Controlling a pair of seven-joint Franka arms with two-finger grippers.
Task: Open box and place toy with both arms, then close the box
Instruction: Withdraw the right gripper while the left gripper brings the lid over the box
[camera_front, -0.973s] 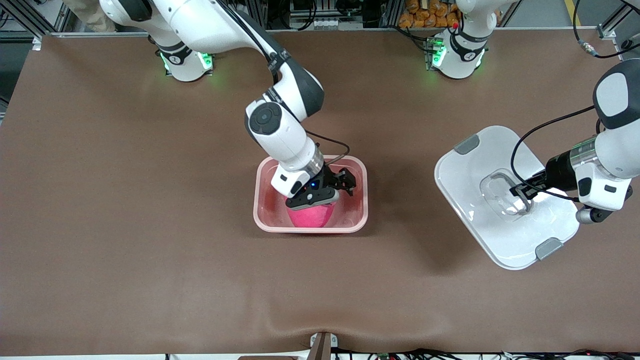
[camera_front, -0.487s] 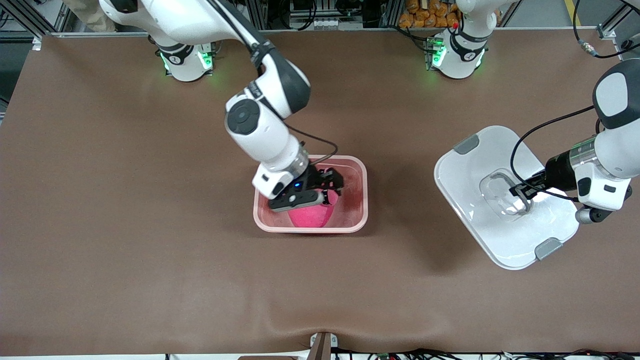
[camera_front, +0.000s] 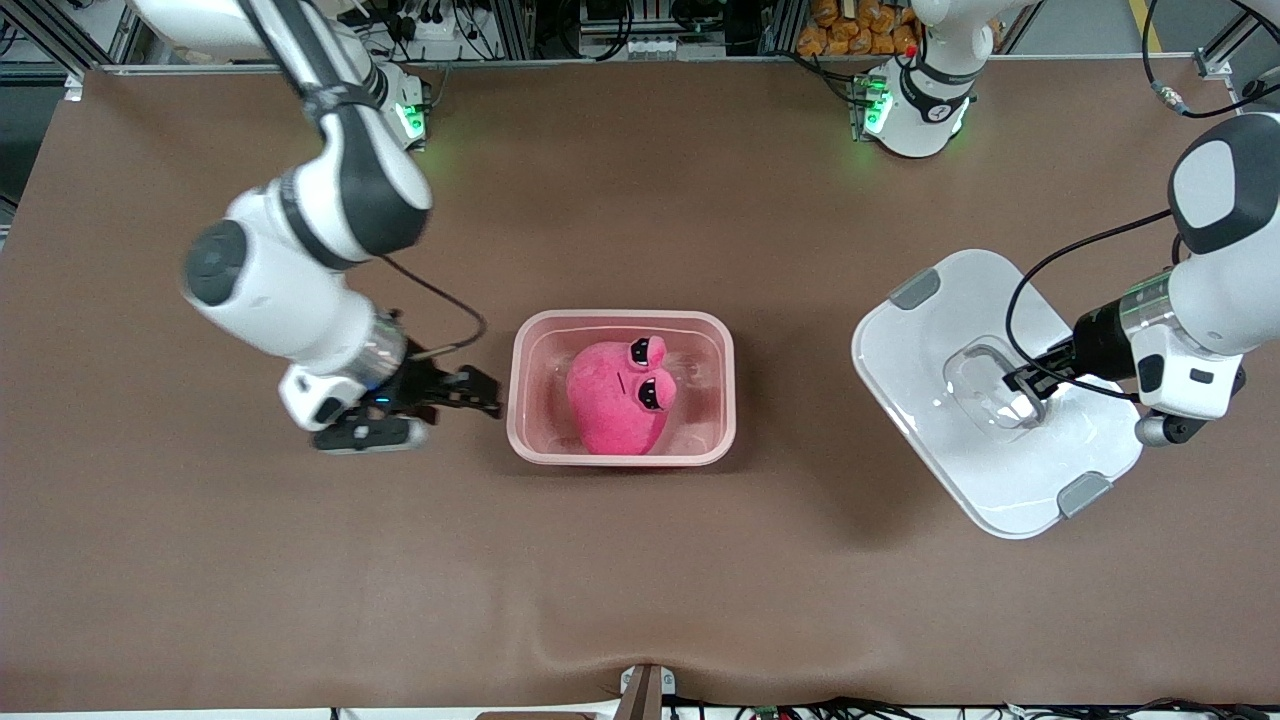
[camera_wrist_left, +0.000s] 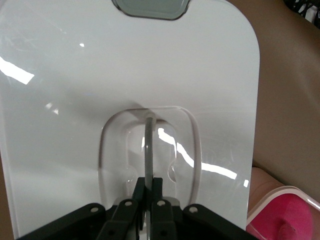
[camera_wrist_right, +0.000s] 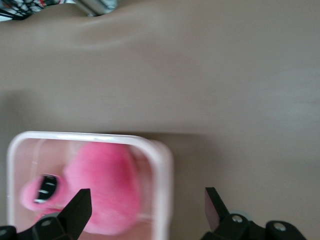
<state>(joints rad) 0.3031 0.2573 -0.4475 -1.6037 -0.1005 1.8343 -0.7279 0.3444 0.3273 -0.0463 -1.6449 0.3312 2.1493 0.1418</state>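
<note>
The pink box (camera_front: 520, 400) stands open mid-table with the hot-pink toy (camera_front: 610, 405) lying inside, its dark eyes showing. My right gripper (camera_front: 487, 392) is open and empty, just outside the box wall toward the right arm's end. In the right wrist view the box rim (camera_wrist_right: 162, 170) and the toy (camera_wrist_right: 100, 185) show between the spread jaws of the right gripper (camera_wrist_right: 147, 202). My left gripper (camera_front: 1022, 381) is shut on the grey centre handle (camera_wrist_left: 148, 142) of the white lid (camera_front: 940, 330), toward the left arm's end. In the left wrist view the left gripper (camera_wrist_left: 148, 186) pinches that handle.
Grey clips (camera_front: 914, 289) (camera_front: 1084, 494) sit on the lid's two short ends. The brown table cover (camera_front: 300, 560) has a wrinkle near its front edge. The box corner and toy show in the left wrist view (camera_wrist_left: 285, 215).
My right gripper drew out of the box toward the right arm's end. The lid in my left gripper shifted slightly toward the box.
</note>
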